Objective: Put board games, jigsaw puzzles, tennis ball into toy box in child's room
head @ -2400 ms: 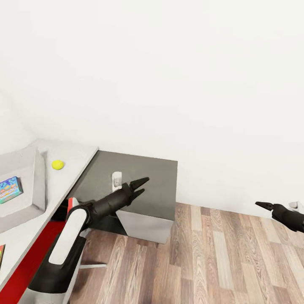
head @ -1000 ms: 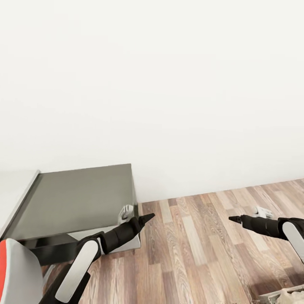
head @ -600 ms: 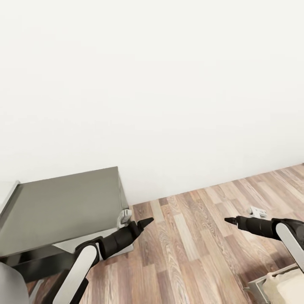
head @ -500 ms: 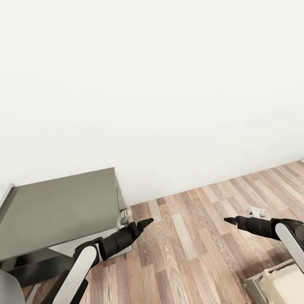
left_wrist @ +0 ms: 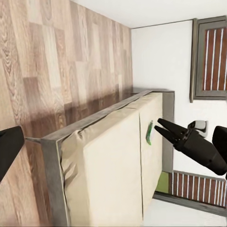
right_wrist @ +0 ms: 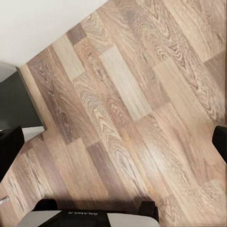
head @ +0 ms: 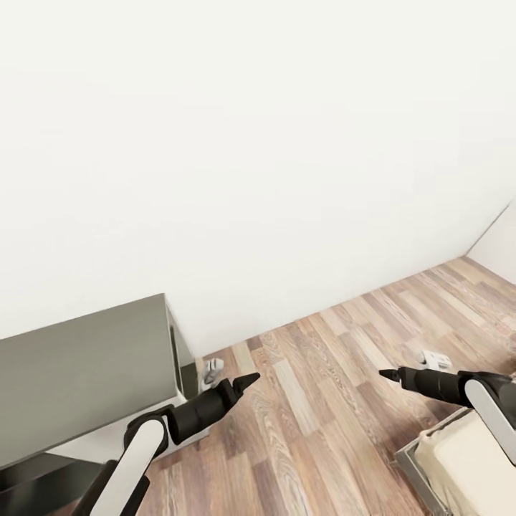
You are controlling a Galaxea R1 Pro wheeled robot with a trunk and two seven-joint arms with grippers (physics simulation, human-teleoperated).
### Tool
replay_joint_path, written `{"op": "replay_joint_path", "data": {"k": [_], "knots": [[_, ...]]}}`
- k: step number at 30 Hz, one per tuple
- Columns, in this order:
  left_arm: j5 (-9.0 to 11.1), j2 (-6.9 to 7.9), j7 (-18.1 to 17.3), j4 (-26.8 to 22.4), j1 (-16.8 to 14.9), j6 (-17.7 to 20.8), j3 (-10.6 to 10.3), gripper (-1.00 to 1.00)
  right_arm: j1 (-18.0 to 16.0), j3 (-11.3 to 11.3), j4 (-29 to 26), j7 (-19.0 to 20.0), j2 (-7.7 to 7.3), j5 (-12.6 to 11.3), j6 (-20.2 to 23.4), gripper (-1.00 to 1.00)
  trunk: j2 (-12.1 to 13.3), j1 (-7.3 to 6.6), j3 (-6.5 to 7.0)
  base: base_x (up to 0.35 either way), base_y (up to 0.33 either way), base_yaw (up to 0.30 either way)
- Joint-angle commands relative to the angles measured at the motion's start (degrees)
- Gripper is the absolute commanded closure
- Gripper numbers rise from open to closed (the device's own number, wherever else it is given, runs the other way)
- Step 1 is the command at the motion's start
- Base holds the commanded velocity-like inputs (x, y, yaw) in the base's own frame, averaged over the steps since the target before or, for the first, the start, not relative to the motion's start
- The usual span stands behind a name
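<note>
The dark-grey corner section of the table (head: 79,351) stands at the left against the white wall. My left gripper (head: 247,378) hovers over the wood floor just past that corner. My right gripper (head: 387,374) hangs over the floor near the bed (head: 466,459). In the right wrist view its fingers (right_wrist: 9,146) sit far apart with only floor between them. The left wrist view looks across at the right gripper (left_wrist: 158,126), open, above the beige mattress (left_wrist: 109,165), where a thin green-edged flat thing (left_wrist: 149,132) lies. The toy box, tennis ball and jigsaw puzzles are out of view.
Wood-plank floor (head: 322,373) runs from the table's corner to the bed's grey frame (head: 408,466) at the lower right. A small white fitting (head: 432,357) sits on each of my wrists.
The camera has swung to the right: the table slid to the left, the toy box and ball left the picture, and the bed's corner came in at the lower right. Both arms have changed their pose.
</note>
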Motion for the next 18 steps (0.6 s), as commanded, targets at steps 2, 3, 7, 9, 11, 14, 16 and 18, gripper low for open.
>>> {"op": "replay_joint_path", "data": {"k": [2, 3, 7, 9, 11, 14, 16, 18], "knots": [[0.04, 0.03, -0.06, 0.06, -0.03, 0.12, -0.02, -1.00, -0.04, 0.00, -0.02, 0.60, 0.03, 0.56, 0.25, -1.00, -0.10, 0.03, -0.02, 0.000, 0.000, -0.268], [0.05, 0.03, -0.06, 0.13, -0.03, 0.10, -0.02, -1.00, 0.00, 0.20, -0.03, 0.59, 0.11, 0.54, 0.23, -1.00, -0.10, 0.03, 0.01, 0.000, 0.000, -0.268], [0.06, 0.05, -0.11, 0.28, -0.01, 0.12, -0.03, -1.00, 0.00, 2.06, -0.01, 0.56, 1.05, 0.60, 0.16, -1.00, -0.10, 0.03, 0.15, 0.000, 0.000, -0.268], [0.08, 0.06, -0.12, 0.31, -0.01, 0.13, -0.03, -1.00, -0.01, 3.00, 0.00, 0.54, 1.64, 0.62, 0.13, -1.00, -0.10, 0.03, 0.22, 0.000, 0.000, -0.268], [0.10, 0.07, -0.13, 0.31, 0.01, 0.13, -0.04, -1.00, -0.03, 3.97, 0.00, 0.51, 2.29, 0.64, 0.03, -1.00, -0.10, 0.03, 0.29, 0.000, 0.000, -0.268], [0.15, 0.06, -0.14, 0.32, 0.01, 0.14, -0.04, -1.00, -0.06, 5.61, 0.01, 0.46, 3.49, 0.69, -0.34, -1.00, -0.10, 0.03, 0.40, 0.000, 0.000, -0.268], [0.14, 0.04, -0.12, 0.33, 0.03, 0.14, -0.04, -1.00, -0.10, 6.75, -0.01, 0.43, 4.31, 0.72, -0.85, -1.00, -0.10, 0.03, 0.47, 0.000, 0.000, -0.268], [0.11, 0.04, -0.11, 0.33, 0.04, 0.14, -0.04, -1.00, -0.12, 7.16, -0.04, 0.42, 4.62, 0.72, -1.05, -1.00, -0.10, 0.03, 0.54, 0.000, 0.000, -0.268]]}}
